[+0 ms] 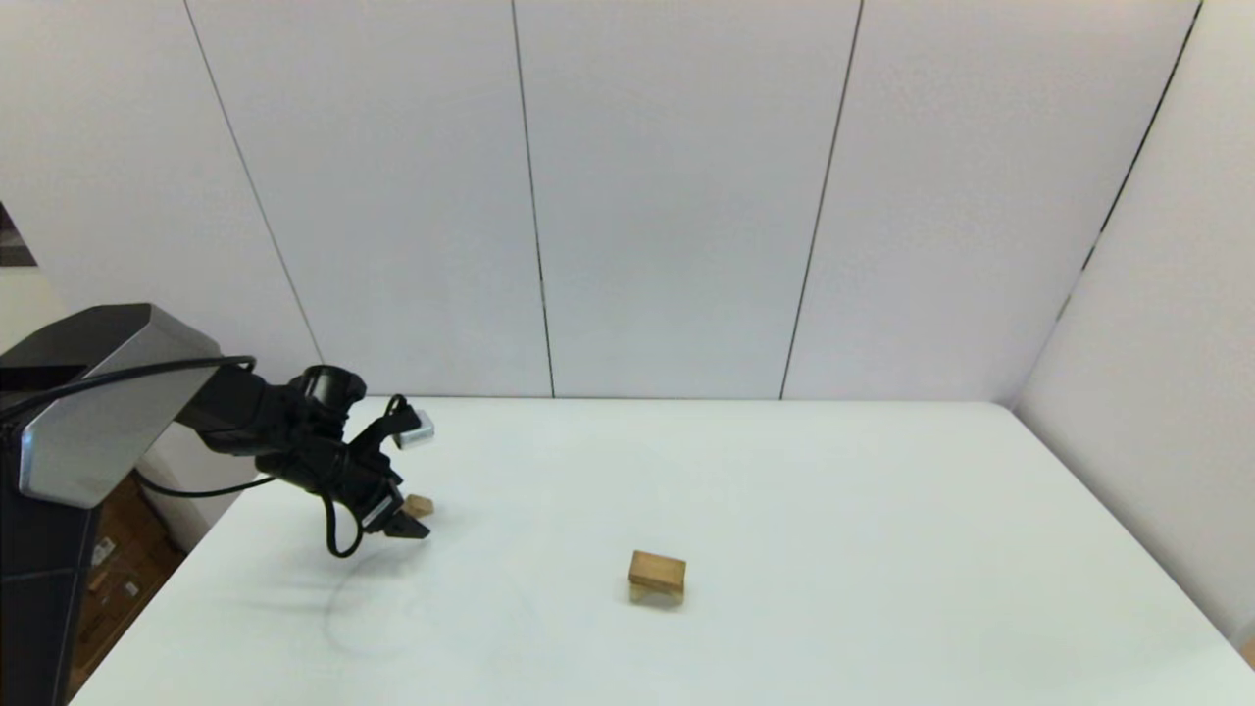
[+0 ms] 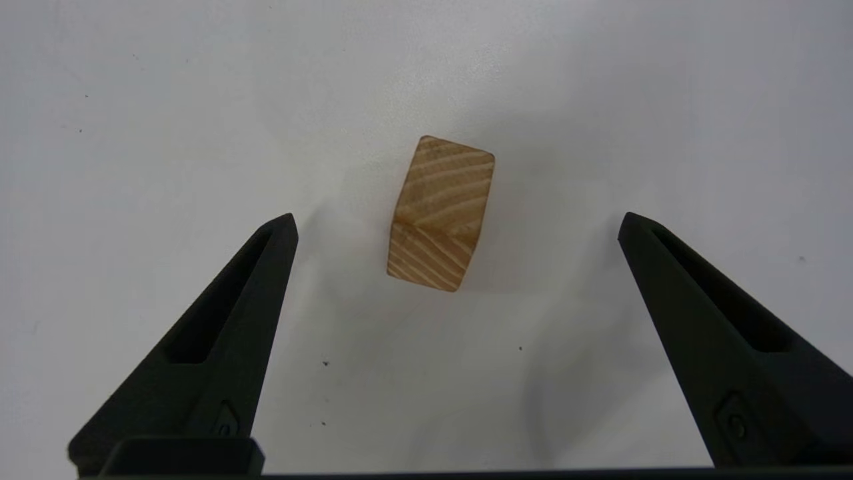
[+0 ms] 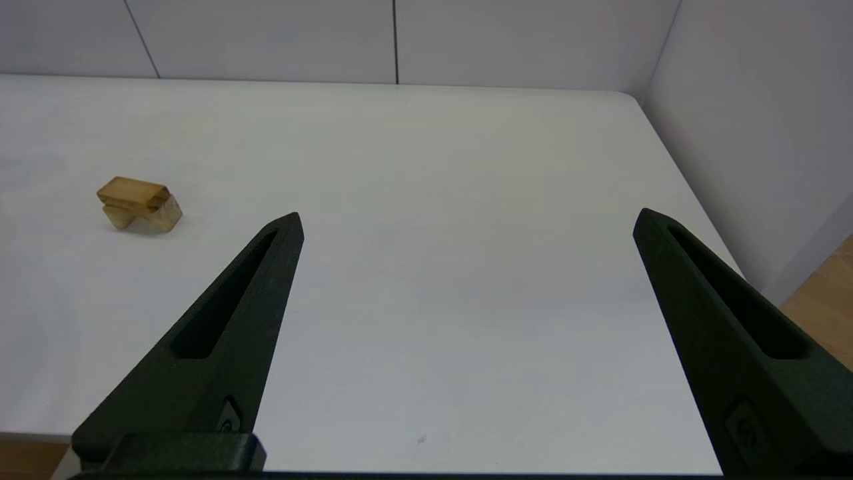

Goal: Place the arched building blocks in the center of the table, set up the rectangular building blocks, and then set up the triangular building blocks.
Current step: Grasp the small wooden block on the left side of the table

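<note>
Wooden arched block (image 1: pixel 655 590) already carries the rectangular slab (image 1: pixel 657 570) mid-table, leaving only the triangular wedge (image 2: pixel 440 215), at nine o'clock from that stack, lying ungripped between the left gripper's (image 2: pixel 456 223) spread fingers.

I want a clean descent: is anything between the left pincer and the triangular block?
No. In the left wrist view the triangular block lies alone on bare white table, under the open left pincer.
</note>
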Tool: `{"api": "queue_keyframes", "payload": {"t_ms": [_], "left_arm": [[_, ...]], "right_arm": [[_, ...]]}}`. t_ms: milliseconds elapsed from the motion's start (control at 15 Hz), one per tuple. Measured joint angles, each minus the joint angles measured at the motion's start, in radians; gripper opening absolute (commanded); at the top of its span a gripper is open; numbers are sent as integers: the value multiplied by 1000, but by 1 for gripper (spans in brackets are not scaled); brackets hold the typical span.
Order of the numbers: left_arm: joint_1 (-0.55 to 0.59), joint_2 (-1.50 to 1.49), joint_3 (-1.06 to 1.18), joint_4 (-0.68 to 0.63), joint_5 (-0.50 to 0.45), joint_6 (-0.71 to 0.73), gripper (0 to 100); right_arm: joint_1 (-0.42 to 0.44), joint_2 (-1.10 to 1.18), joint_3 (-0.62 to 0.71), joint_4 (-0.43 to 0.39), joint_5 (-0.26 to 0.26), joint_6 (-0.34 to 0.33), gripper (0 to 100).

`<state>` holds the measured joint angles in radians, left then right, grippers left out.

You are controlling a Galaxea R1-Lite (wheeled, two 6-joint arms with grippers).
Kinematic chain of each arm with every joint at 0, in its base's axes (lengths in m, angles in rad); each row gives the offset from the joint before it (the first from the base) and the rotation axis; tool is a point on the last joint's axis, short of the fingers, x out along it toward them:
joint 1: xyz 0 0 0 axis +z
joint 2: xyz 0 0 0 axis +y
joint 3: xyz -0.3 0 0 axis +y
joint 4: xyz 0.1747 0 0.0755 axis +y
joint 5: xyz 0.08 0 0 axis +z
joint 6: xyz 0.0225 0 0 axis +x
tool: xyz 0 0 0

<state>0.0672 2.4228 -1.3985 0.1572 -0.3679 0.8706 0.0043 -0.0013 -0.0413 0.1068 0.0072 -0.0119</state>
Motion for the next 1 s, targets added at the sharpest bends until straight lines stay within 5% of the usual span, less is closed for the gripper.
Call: {"api": "queue_keyframes", "payload": {"t_ms": [1000], "left_arm": [[3, 56, -68, 33, -15, -4, 100]], "right_arm": [[0, 0, 0, 0, 0, 0, 100]]}}
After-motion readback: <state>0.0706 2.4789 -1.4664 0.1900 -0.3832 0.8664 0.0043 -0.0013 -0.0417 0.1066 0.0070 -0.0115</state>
